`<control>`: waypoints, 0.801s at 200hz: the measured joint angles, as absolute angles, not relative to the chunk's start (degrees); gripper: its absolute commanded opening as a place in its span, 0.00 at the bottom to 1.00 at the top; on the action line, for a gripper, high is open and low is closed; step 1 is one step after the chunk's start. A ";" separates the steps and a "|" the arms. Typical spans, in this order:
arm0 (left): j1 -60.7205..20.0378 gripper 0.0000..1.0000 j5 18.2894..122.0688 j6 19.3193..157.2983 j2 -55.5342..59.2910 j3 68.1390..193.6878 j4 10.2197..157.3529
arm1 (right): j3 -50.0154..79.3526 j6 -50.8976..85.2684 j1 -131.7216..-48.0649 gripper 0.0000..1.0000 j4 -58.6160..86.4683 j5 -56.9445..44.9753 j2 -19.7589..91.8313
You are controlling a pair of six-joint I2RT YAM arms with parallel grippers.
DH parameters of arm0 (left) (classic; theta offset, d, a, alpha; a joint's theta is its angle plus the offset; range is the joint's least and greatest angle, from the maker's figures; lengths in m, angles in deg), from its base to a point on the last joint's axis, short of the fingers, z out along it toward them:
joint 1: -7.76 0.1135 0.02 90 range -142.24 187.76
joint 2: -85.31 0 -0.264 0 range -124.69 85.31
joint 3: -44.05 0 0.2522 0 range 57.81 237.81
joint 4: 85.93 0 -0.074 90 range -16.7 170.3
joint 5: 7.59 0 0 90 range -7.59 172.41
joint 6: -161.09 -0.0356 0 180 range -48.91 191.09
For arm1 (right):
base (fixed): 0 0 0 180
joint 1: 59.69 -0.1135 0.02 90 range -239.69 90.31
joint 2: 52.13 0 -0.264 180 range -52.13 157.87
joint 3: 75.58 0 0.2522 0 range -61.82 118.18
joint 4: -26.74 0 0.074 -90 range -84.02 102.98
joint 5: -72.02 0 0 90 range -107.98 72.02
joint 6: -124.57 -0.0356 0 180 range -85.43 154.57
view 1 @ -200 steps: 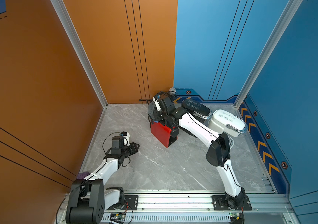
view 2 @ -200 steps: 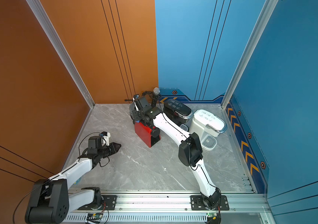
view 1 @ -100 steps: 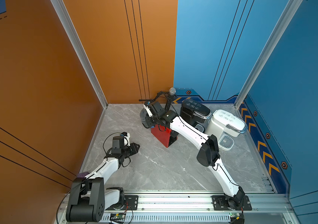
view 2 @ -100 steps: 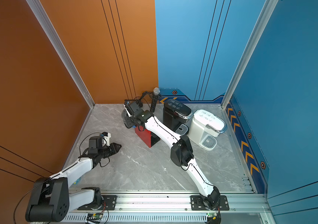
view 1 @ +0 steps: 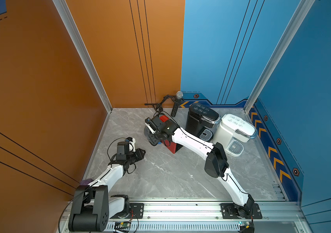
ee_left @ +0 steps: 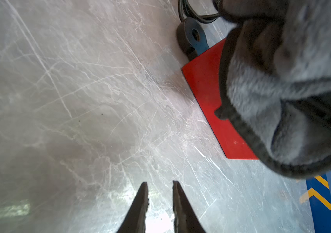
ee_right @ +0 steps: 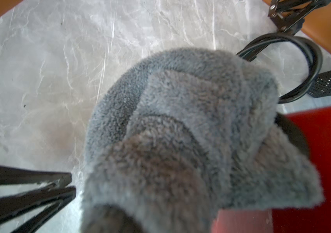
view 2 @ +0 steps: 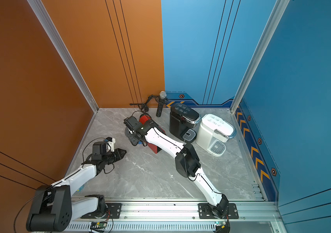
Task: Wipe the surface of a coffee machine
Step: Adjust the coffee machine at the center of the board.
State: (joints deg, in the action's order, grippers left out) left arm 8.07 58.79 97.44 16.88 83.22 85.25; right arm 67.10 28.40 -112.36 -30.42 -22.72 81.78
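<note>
Left gripper (ee_left: 159, 182): jaws slightly apart, empty, over marble tabletop (ee_left: 69, 100). Right gripper (view 1: 154, 140): jaws buried in grey microfibre cloth (ee_right: 180, 131), clamped on it. Red coffee machine (view 1: 171, 146) beside those jaws, mostly hidden under arm; contact unclear.

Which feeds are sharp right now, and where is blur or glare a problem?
Right wrist view: the grey cloth fills most of the frame, blurred nearest the lens; the table behind is clearer. Left wrist view: cloth soft up close, red coffee machine sharp, glare on the table by the jaws of the left gripper. Both top views: evenly lit, crisp.
</note>
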 measured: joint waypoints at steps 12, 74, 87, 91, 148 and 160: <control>8.07 0.24 58.79 97.42 17.56 83.13 85.28 | 61.72 28.37 -112.66 0.00 -29.37 -22.74 77.69; 3.66 0.24 58.99 98.31 20.91 82.12 86.68 | 23.65 26.34 -112.57 0.00 -14.60 -22.69 44.32; 1.63 0.24 59.23 98.60 21.61 82.26 86.94 | 15.98 25.12 -112.57 0.00 -11.38 -22.78 38.89; 0.95 0.24 59.29 98.81 21.71 82.43 86.98 | 13.66 24.66 -112.55 0.00 -10.34 -22.85 37.52; -6.81 0.24 63.25 101.61 21.41 91.33 87.05 | -15.36 16.35 -110.65 0.00 0.46 -24.64 25.63; -8.30 0.24 64.41 102.22 20.75 93.95 87.27 | -18.29 14.69 -109.43 0.00 2.43 -24.66 24.84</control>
State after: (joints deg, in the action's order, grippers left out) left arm -8.30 64.41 102.22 20.75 93.95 87.27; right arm -18.29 14.69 -109.43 2.43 -24.66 24.84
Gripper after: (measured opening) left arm 0.238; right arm 0.134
